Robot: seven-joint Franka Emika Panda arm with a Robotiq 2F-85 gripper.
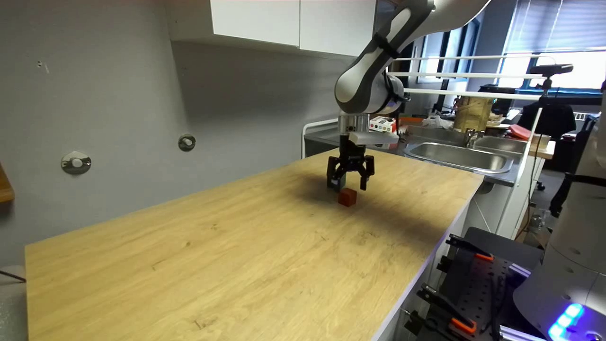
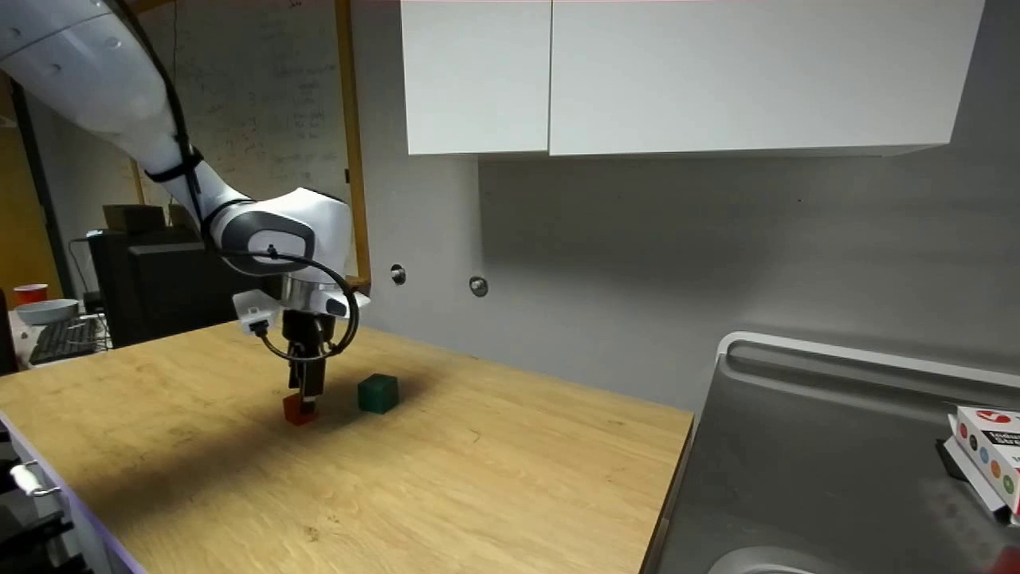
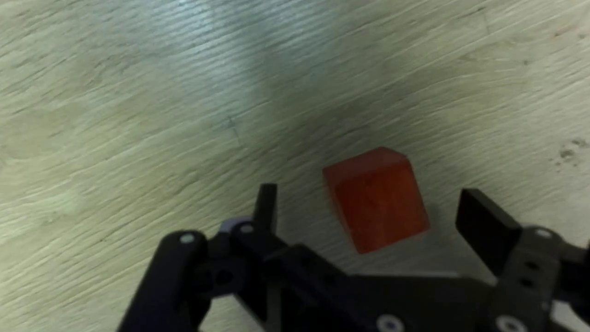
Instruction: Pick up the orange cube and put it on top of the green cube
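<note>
The orange cube (image 1: 347, 197), reddish, sits on the wooden table. It also shows in an exterior view (image 2: 295, 410), partly covered by a finger, and in the wrist view (image 3: 382, 205). My gripper (image 1: 350, 185) is open and points down at the orange cube; it also shows in an exterior view (image 2: 306, 400). In the wrist view the cube lies between the two fingers (image 3: 368, 200), with a gap on each side. The green cube (image 2: 378, 394) stands on the table a short way from the orange cube. In an exterior view it is mostly hidden behind a finger (image 1: 343, 182). It is out of the wrist view.
The wooden table (image 1: 213, 265) runs along a grey wall, with white cabinets (image 2: 717, 80) above. A metal sink (image 1: 459, 156) and counter adjoin the table's end. A box (image 2: 992, 450) lies on the counter. The robot base (image 1: 563, 265) stands beside the table's front edge.
</note>
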